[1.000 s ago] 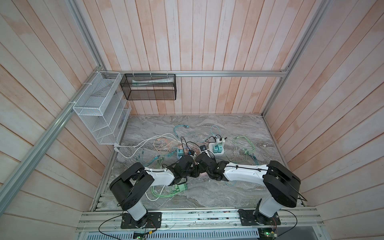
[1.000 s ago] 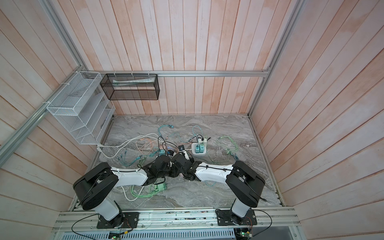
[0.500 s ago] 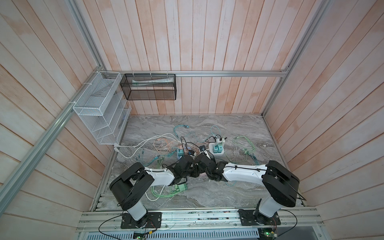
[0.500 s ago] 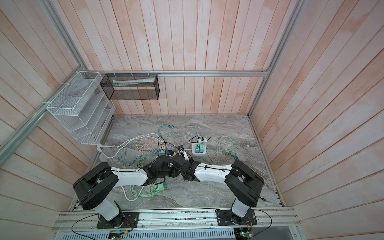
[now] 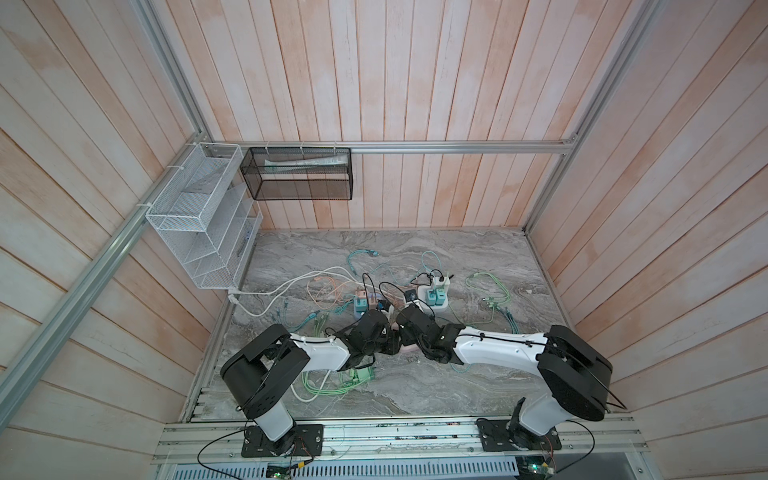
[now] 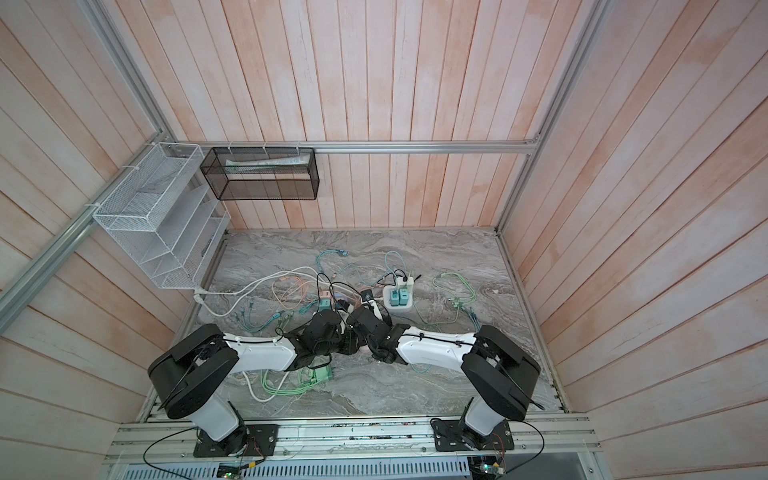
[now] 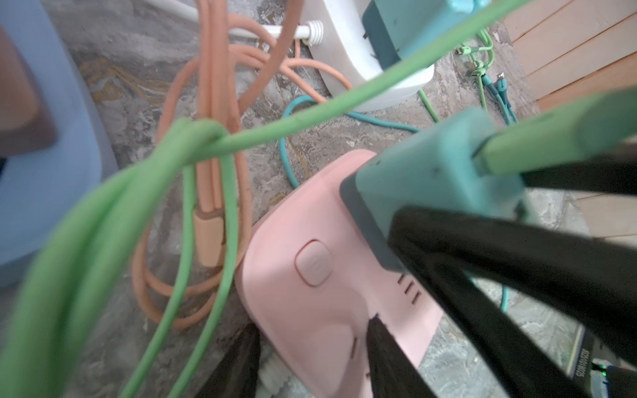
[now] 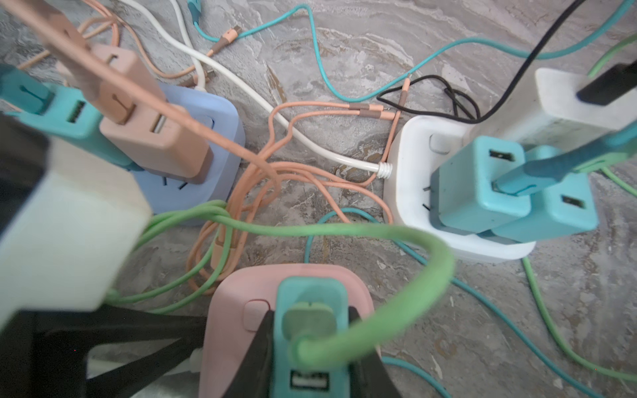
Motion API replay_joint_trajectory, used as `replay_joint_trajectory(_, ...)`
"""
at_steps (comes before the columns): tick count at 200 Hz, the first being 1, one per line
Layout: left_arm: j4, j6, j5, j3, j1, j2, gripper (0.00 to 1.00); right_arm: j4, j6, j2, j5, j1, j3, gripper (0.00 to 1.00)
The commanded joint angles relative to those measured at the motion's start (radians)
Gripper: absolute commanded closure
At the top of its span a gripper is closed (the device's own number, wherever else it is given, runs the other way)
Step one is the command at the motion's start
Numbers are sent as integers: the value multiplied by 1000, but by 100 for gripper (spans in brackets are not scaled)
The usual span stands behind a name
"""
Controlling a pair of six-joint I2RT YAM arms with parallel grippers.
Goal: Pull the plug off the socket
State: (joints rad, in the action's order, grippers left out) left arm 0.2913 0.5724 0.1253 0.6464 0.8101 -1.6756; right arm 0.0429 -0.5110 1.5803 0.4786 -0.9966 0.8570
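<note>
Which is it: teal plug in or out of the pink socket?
In. Teal plug sits flush on the pink socket, no prongs showing in either wrist view; right gripper clamps it, left gripper the socket.

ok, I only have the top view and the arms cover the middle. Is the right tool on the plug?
Observer: Yes. Right wrist view: the right tool is shut on the teal plug, a finger on each side.
Operator: Plug out yet?
Observer: No. The left wrist view shows its base against the pink socket, no prongs showing.
Operator: And the other arm?
Observer: The left tool is shut on the socket's end opposite the plug.
</note>
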Motion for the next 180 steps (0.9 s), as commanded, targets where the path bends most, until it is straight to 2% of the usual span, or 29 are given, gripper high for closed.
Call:
replay_joint_trajectory(1, -205, -37, 28, -36, 25, -97, 49, -211, -48, -46, -145, -28, 30, 100)
replay_joint_trajectory(31, -208, -35, 28, -33, 26, -99, 49, -186, -37, -10, -181, -38, 62, 100)
replay_joint_trajectory(57, -205, -35, 24, -43, 25, -90, 49, -127, -47, -5, -134, -43, 68, 100)
replay_joint_trajectory(108, -204, -40, 24, -48, 25, -77, 49, -114, -47, -70, -75, -23, -18, 100)
replay_joint_trajectory(180, -200, -59, 17, -60, 26, -53, 49, -186, -25, -139, -119, 57, -146, 100)
